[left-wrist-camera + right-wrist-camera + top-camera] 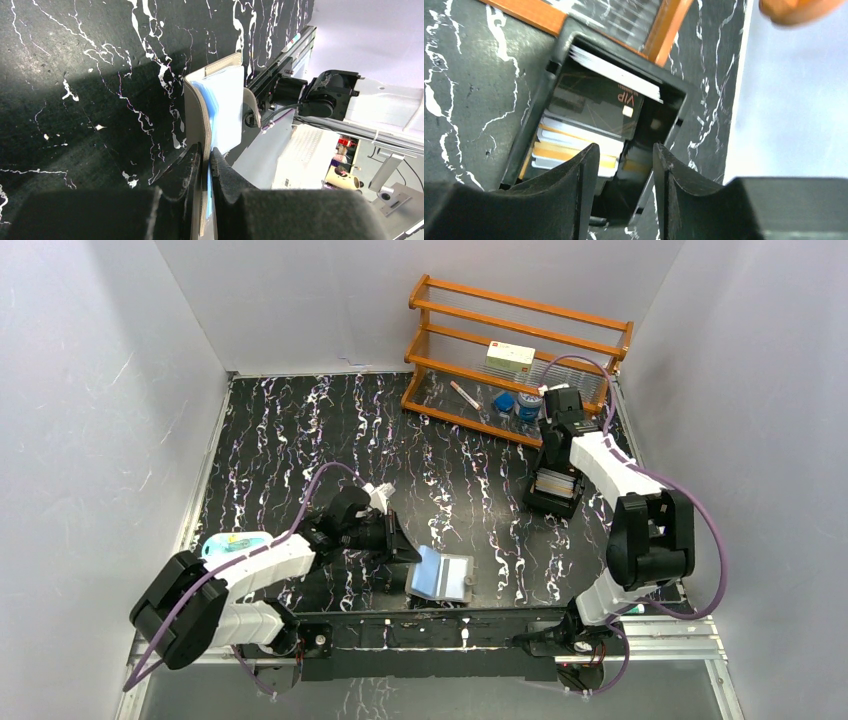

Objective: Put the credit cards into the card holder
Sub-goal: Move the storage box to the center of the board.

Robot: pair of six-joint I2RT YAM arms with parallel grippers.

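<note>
Tabletop (100,75); card holder (196,117) (between left jaws)

Marbled stage: a black surface (300,440) veined with white and faint purple streaks carries the grey card holder (441,575), its clear sleeves shining pale blue. The left tool (206,152) at the card holder's edge is matte black, as is the right tool (625,150). Right of and beyond the card holder, a black tray (556,490) shows the credit cards (564,140): white and grey faces, orange bands, and one dark card lettered "VIP" in red. Farther behind the card holder stands an orange-brown rack (520,315). White-and-black arms (260,560) trail purple cables (720,550); the walls (300,300) are pale grey.
</note>
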